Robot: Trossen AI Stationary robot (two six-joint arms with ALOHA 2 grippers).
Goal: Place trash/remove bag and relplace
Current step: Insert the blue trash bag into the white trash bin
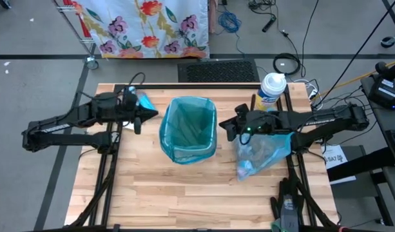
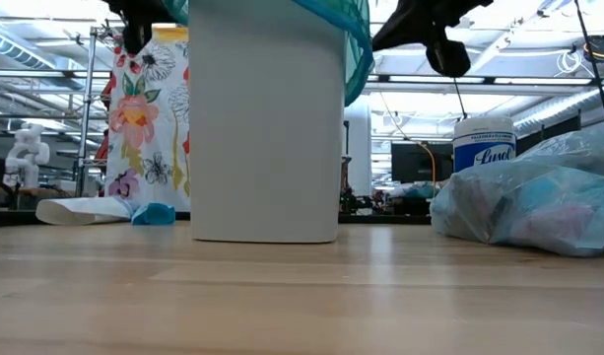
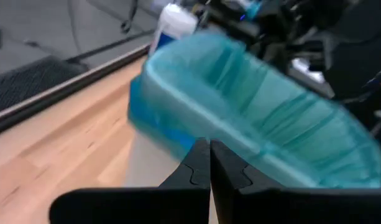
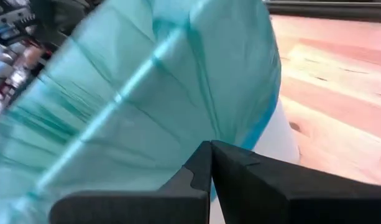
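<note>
**Bin relined, full bag set aside on the desk**

Nearest my low camera is bare, pale wood desk (image 2: 302,296). On it stands the white bin (image 2: 267,128), lined with the teal bag (image 1: 188,125). Beside it lies the filled pale-blue bag (image 1: 261,154) holding the trash (image 2: 553,212), with a wipes canister (image 1: 272,90) behind. My left pincer (image 1: 152,116) hangs just beside the bin's rim, fingers pressed together and empty; my right pincer (image 1: 224,124) mirrors it on the opposite side, likewise closed on nothing. Beyond, a floral cloth (image 1: 145,26) hangs over grey floor.
</note>
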